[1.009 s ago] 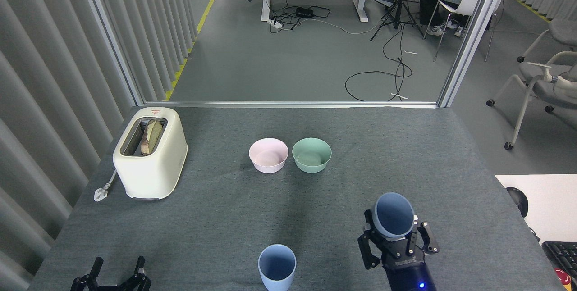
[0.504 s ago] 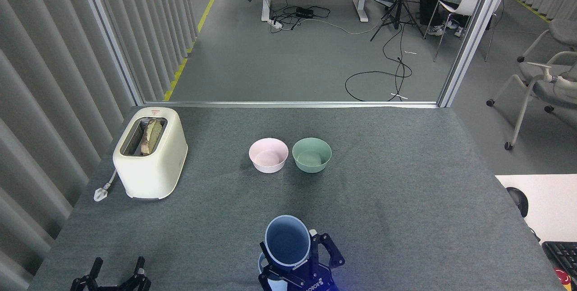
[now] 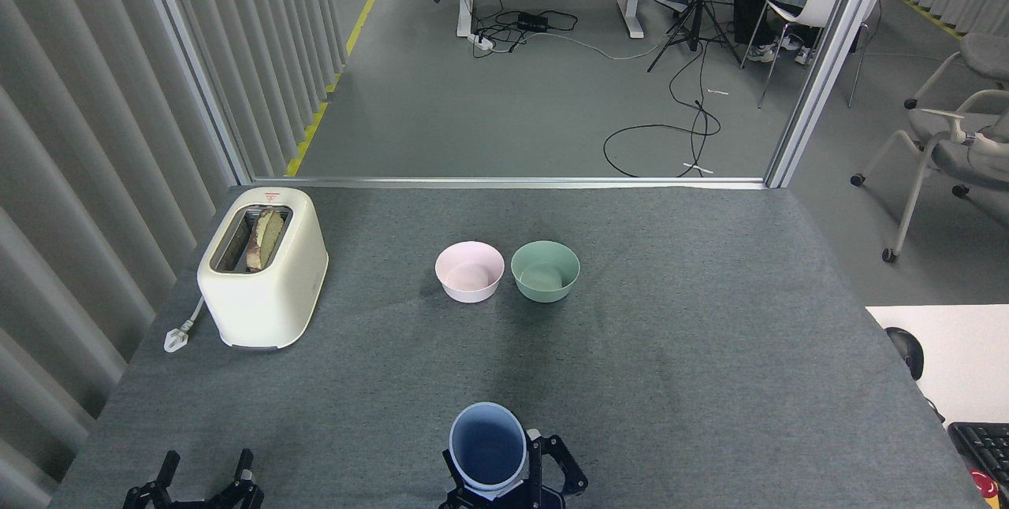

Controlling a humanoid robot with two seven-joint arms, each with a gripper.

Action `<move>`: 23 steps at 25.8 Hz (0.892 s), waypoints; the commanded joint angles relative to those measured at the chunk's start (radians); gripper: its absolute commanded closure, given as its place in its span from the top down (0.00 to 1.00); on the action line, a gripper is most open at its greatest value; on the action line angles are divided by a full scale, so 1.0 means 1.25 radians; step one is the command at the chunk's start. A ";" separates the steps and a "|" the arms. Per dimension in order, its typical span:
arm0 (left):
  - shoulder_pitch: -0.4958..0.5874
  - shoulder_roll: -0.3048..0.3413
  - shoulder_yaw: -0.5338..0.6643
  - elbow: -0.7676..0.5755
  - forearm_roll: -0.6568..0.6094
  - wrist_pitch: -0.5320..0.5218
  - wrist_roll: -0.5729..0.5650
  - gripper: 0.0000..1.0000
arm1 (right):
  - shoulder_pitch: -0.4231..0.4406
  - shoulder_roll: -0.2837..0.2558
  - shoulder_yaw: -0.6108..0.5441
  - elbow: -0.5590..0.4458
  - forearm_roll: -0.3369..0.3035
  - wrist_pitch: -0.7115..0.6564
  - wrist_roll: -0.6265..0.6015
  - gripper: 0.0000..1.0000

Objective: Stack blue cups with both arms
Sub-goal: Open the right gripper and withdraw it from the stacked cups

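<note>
1. the right pincer, at the near edge of the table, is clamped on a blue cup, mouth up; a second ago it held that cup well off to the right, and it has since swung left.
2. the other blue cup, which stood alone at this near-centre spot a second ago, is now hidden under the held one; whether the two are already nested cannot be told, but the stack looks all but made, with only seating and letting go left.
3. the left pincer sits at the near left corner, fingers spread, holding nothing, unmoved.
4. the count: one blue cup visible of two, one pink bowl, one green bowl just beside it, one toaster with bread in its slot, two pincers.
</note>
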 commanded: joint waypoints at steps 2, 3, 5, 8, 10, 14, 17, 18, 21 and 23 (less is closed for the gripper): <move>0.000 0.000 0.000 0.000 0.000 0.000 0.000 1.00 | -0.003 0.006 -0.002 0.009 0.001 0.001 0.006 0.45; 0.000 0.000 0.000 0.002 0.000 0.000 0.000 1.00 | -0.005 0.006 -0.002 0.015 0.001 0.002 0.007 0.45; 0.000 0.000 0.000 0.000 0.000 0.000 0.000 1.00 | -0.009 0.008 -0.002 0.032 0.000 0.002 0.007 0.45; 0.000 0.001 0.000 0.002 0.000 0.000 0.000 1.00 | -0.020 0.013 -0.002 0.052 0.000 0.008 0.006 0.45; 0.000 0.001 0.000 0.002 0.000 0.000 0.000 1.00 | -0.029 0.014 -0.003 0.067 0.000 0.019 0.006 0.45; 0.000 0.001 0.000 0.003 0.000 0.000 0.000 1.00 | -0.032 0.014 -0.003 0.072 0.000 0.022 0.006 0.47; 0.000 0.000 0.000 0.002 0.000 0.000 0.000 1.00 | -0.034 0.014 -0.003 0.072 -0.002 0.022 0.004 1.00; 0.000 0.000 0.000 0.002 0.000 0.000 0.000 1.00 | -0.034 0.013 -0.003 0.072 -0.003 0.020 0.004 1.00; 0.000 0.000 0.000 0.000 0.000 0.000 0.000 1.00 | -0.035 0.014 -0.016 0.069 -0.005 0.018 0.002 1.00; 0.000 0.000 0.000 0.000 0.000 0.000 0.000 1.00 | -0.035 0.014 -0.019 0.062 -0.007 0.019 0.002 1.00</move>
